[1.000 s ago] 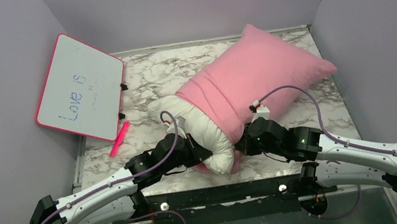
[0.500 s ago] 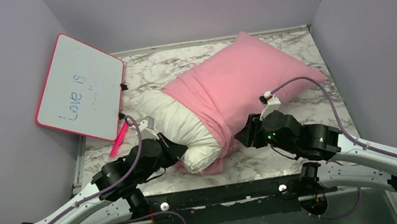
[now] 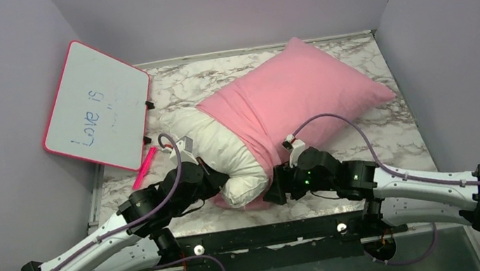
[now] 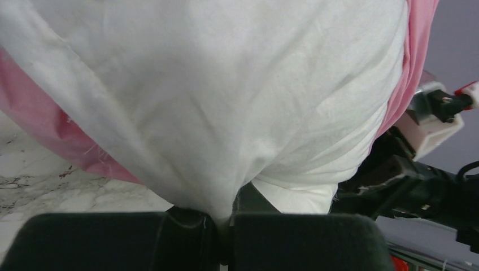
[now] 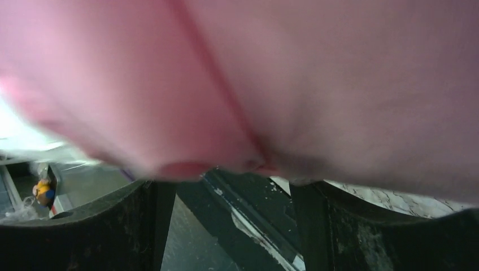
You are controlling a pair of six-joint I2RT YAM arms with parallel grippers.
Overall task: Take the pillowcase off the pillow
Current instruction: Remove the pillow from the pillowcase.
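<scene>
The white pillow (image 3: 227, 162) sticks out of the pink pillowcase (image 3: 292, 96) at its near left end on the marble table. My left gripper (image 3: 218, 181) is shut on a pinch of the pillow's white fabric (image 4: 186, 113), which is drawn tight between the fingers (image 4: 113, 240). Pink pillowcase (image 4: 39, 121) shows beneath and beside the pillow. My right gripper (image 3: 275, 191) stands open at the pillowcase's near hem. In the right wrist view the pink pillowcase (image 5: 316, 79) hangs just ahead of the spread fingers (image 5: 85, 228), and nothing is between them.
A pink-framed whiteboard (image 3: 95, 106) leans against the left wall, with a pink marker (image 3: 145, 168) lying below it. Grey walls close in the marble table (image 3: 383, 140) on three sides. A black rail (image 3: 272, 234) runs along the near edge.
My right gripper let go of the pillowcase, opened, and moved left to the case's near hem. The left arm dragged the pillow left, baring more white.
</scene>
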